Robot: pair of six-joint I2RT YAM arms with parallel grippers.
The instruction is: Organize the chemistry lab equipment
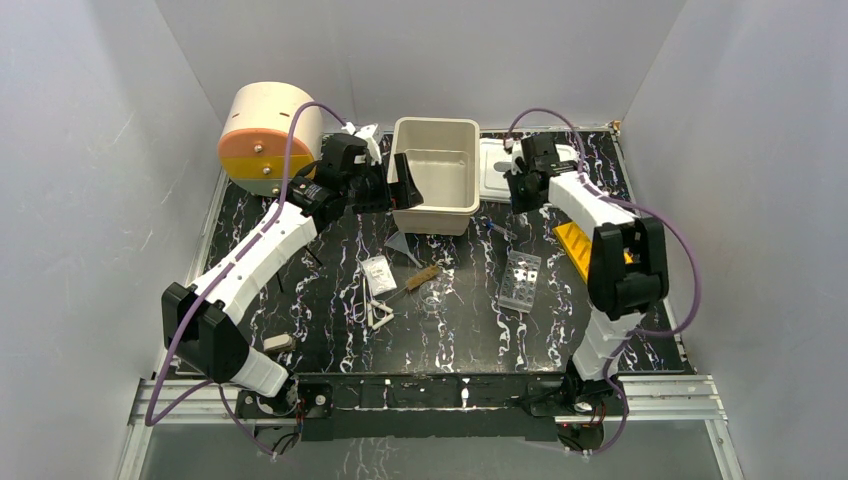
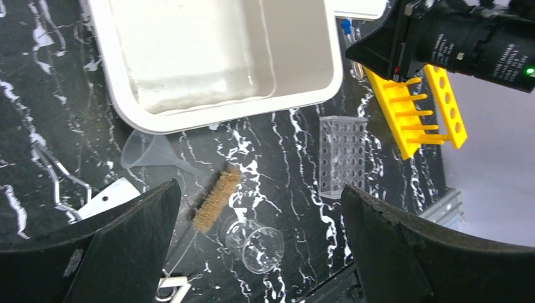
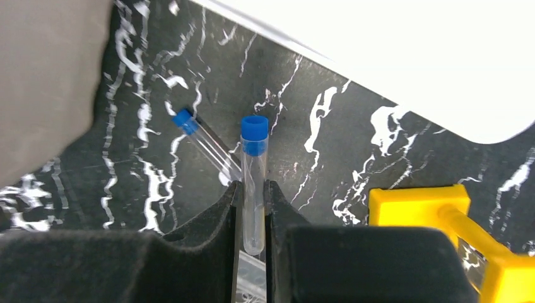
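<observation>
the right gripper [image 3: 252,205] is closed on a clear tube [image 3: 253,183]; the blue cap sticks out past the fingertips. just beyond the tips, a little to the left in the wrist view, a second tube [image 3: 205,142] with a blue cap lies on the black table [image 3: 328,158]. near on the right of this hand is the yellow rack [image 3: 441,214]. farther ahead is a white lid [image 3: 410,57], and the beige bin [image 3: 50,76] is at the far left

the left gripper [image 2: 260,192] is wide open and holds nothing. under it, between the fingers, lie a brush [image 2: 216,199] and a clear cup [image 2: 258,246]. a bit farther are the funnel [image 2: 148,151] on the left and the grey rack [image 2: 342,154] on the right, and the bin is beyond them
</observation>
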